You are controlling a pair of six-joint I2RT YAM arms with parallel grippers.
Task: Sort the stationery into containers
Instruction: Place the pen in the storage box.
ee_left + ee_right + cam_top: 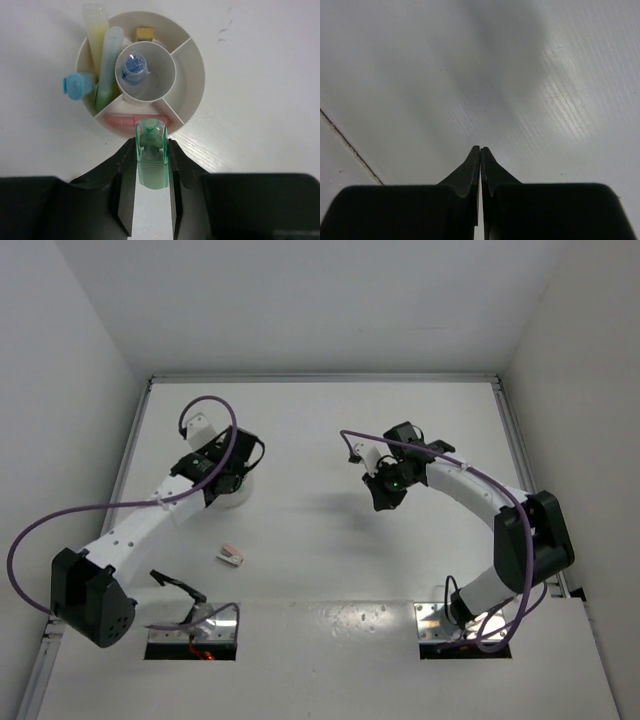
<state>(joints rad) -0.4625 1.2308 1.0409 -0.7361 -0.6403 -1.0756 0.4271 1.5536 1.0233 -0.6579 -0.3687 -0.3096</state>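
Fingers (122, 200) of the left gripper (151, 145) clamp a green stick (151, 167) narrowly between them. Its clear-capped end points forward and reaches the near rim of the white bowl (196, 75). Directly ahead of this gripper, the bowl's nearest compartment holds a pink piece (125, 120). Just beyond that, the round centre cup holds the blue-capped bottle (134, 67). Ahead and to the left, a yellow stick (95, 30) and a pale green stick (107, 70) lean together in one compartment, their ends past the rim. A light-blue cap (75, 86) shows at the rim beside them; I cannot tell whether it rests inside. A tan block (145, 33) lies in the farthest compartment.

Behind the left gripper, toward the arm bases, a pink-white stapler-like piece (230, 556) lies on the bench (320, 540), apart from the bowl.

The right gripper (480, 150) hangs over bare bench, well off to the right, its fingertips pressed together.
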